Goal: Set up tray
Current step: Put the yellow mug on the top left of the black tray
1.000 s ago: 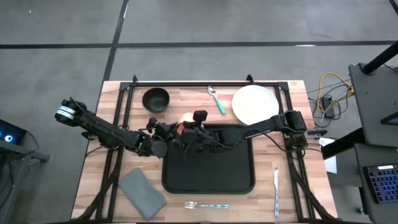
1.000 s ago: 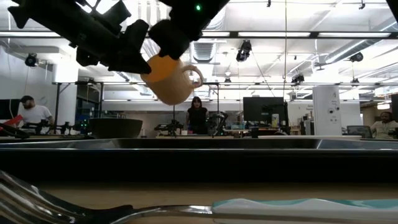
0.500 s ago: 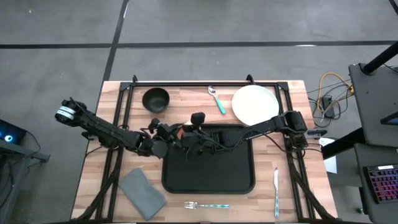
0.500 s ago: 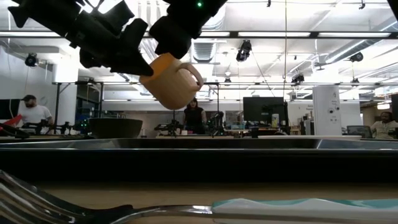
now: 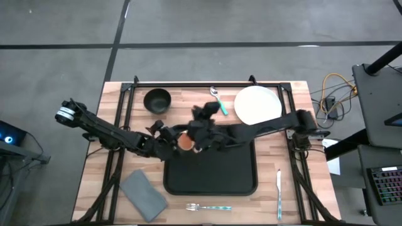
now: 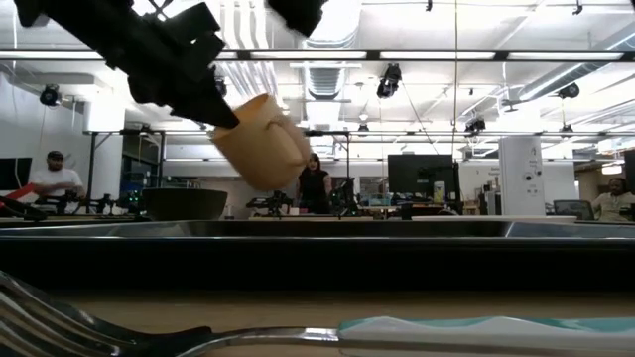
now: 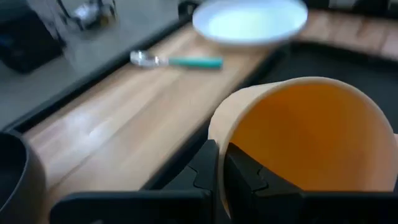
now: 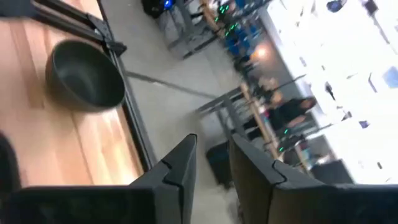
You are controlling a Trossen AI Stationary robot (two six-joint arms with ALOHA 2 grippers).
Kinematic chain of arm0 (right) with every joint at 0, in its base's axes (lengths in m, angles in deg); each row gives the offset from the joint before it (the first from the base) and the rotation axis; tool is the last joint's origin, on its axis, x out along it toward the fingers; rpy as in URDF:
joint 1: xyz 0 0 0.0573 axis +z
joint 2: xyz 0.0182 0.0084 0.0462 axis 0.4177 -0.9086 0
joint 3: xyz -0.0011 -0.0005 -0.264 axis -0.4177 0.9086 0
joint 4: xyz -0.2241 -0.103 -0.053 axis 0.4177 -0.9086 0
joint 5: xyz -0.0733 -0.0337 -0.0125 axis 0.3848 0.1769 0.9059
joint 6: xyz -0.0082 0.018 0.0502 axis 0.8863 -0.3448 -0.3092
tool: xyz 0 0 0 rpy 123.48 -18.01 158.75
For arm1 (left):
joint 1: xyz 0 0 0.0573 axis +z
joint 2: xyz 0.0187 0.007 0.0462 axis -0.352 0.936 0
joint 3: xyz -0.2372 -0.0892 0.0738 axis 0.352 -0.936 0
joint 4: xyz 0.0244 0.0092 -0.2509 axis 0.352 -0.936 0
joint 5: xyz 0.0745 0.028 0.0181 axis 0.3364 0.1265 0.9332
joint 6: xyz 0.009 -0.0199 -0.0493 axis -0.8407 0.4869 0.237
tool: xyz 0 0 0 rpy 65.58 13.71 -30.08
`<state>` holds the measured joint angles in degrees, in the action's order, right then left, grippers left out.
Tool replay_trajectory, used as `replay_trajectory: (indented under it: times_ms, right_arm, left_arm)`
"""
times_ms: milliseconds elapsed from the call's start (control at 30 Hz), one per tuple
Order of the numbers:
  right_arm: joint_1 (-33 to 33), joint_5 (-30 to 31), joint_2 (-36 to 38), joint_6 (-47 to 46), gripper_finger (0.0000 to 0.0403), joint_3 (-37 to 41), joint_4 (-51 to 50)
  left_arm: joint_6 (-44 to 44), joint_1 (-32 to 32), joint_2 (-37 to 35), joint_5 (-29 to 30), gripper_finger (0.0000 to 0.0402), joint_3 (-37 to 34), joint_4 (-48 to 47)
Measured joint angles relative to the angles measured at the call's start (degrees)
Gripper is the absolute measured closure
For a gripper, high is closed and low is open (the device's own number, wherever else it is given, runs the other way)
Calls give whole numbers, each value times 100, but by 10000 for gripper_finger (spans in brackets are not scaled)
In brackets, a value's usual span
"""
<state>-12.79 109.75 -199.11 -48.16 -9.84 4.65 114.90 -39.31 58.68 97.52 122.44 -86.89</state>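
A tan cup with an orange inside [image 5: 185, 143] hangs over the far left corner of the black tray [image 5: 217, 172], held by my left gripper [image 5: 171, 139], which is shut on it. In the low view the cup [image 6: 260, 144] is tilted well above the tray's rim [image 6: 397, 230]. My right gripper [image 5: 198, 113] is just beyond the cup toward the far edge, narrowly open [image 8: 212, 168], holding nothing and pointing toward the dark bowl [image 8: 87, 74]. My left gripper pinches the cup's wall at the rim [image 7: 216, 132], one finger [image 7: 249, 180] inside the cup and the other [image 7: 205, 165] outside. It comes from the table's left, slanting down. The cup is lifted clear of the tray and tilted, its mouth up and toward the gripper [image 6: 213, 99].
Along the far edge lie the dark bowl [image 5: 157, 100], a teal-handled spoon [image 5: 218, 100] and the white plate [image 5: 257, 105]. A grey folded napkin [image 5: 143, 194] lies near left, a fork [image 5: 207, 207] at the near edge, a knife [image 5: 279, 188] to the tray's right. People show in the room behind.
My right gripper has come away from the cup, rising and moving toward the far edge. The cup, still in my left gripper, has shifted toward the near edge over the tray's corner and turned, so its orange inside faces up and its handle has swung toward the viewer in the low view.
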Motion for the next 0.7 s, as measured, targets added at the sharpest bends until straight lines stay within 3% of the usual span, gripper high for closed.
replay_trajectory:
  times_ms: [200,333,467,700]
  right_arm:
    - [4,-870,963,-3393,305,241,-3147]
    - [98,-1136,1425,-4800,307,969,-4266]
    - [430,-1462,1801,-5304,306,2074,-4036]
    - [1282,-1539,2036,-5314,305,3923,-2080]
  left_arm:
    - [250,33,-173,-249,401,852,-2149]
    - [51,360,-200,-693,401,1548,-3365]
    - [-660,905,-200,-1599,401,2058,-3812]
    - [-1628,2262,-213,-3333,401,2419,-3846]
